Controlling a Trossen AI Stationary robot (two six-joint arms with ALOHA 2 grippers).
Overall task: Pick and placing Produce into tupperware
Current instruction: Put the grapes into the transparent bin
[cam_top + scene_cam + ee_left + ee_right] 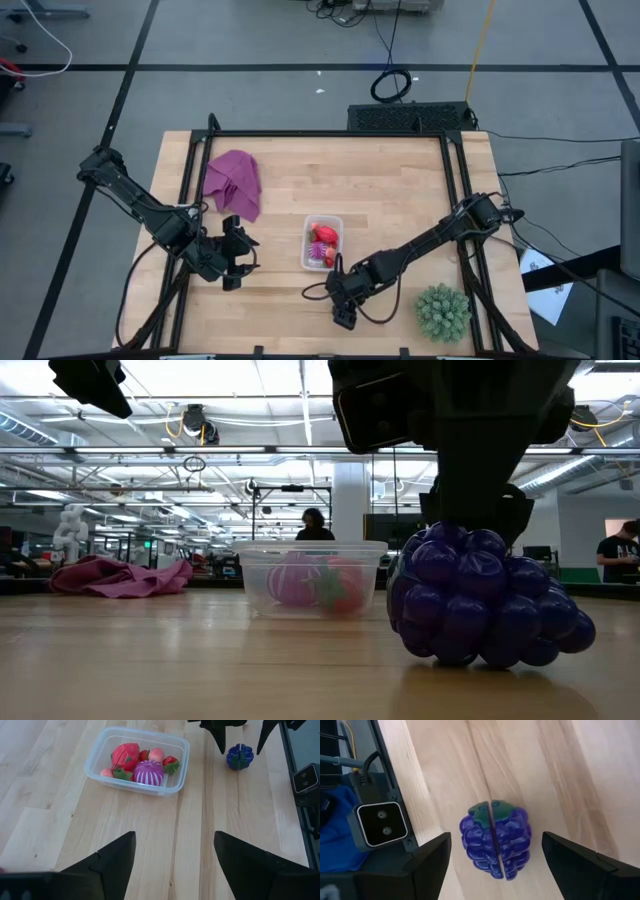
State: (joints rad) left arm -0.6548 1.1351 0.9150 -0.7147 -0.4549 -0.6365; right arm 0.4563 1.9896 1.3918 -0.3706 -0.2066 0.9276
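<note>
A: Where does the dark purple, knobbly toy grape cluster with the green cap (495, 840) lie?

B: It rests on the pale wooden table (400, 190) near the front edge, just right of the small clear plastic rectangular tub (323, 243). Its seam, and so its long axis, runs roughly across the line joining the two fingers, so the fingers would meet its flanks.

A: And which gripper is nearer to it?

B: The right gripper (492, 852), by far. It hangs straight over the cluster with its dark fingers (427, 857) spread wide, one on either side and neither touching, in the right wrist view. Judging from that, a straight descent would bring the cluster between the jaws.

A: What is already in the tub?

B: A larger red piece (125, 755), a striped magenta ball (149, 772) and small red berries (170, 761). The purple cluster looks to be the last piece outside it.

A: And the left gripper (238, 252)?

B: It waits left of the tub, jaws apart and empty, well clear of the cluster. Farther off lie a crumpled magenta cloth (234, 182) at the far left and a big green spiky ball (443, 312) at the near right.
</note>
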